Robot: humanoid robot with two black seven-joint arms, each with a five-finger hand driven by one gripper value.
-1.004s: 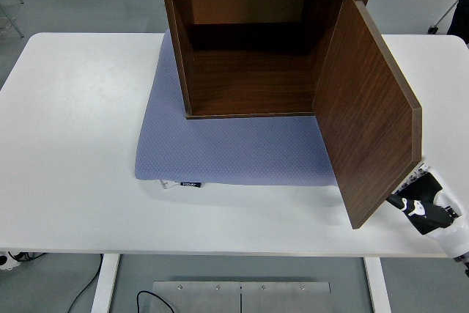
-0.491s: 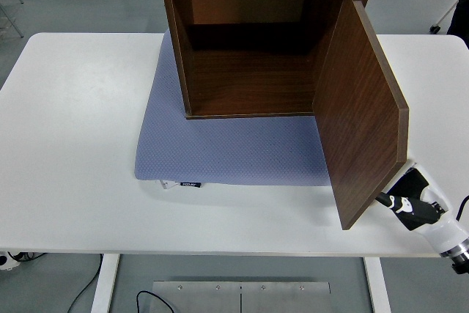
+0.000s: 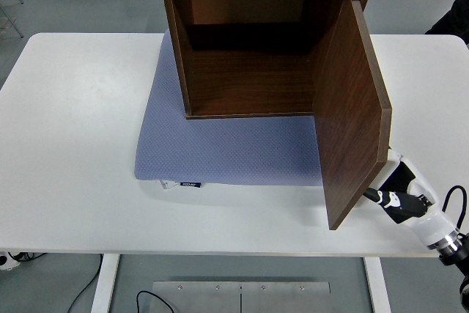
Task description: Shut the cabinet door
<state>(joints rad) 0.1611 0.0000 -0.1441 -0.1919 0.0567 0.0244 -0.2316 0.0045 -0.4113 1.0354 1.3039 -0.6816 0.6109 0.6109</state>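
Swing the cabinet door (image 3: pixel 352 108) leftward with steady, even pressure from outside until it meets the open front of the cabinet (image 3: pixel 249 42), which sits on a blue mat (image 3: pixel 227 148) mid-table. You see dark walnut wood, the door standing ajar. Your right hand (image 3: pixel 401 194) presses behind the door's lower edge; its finger state cannot be told.
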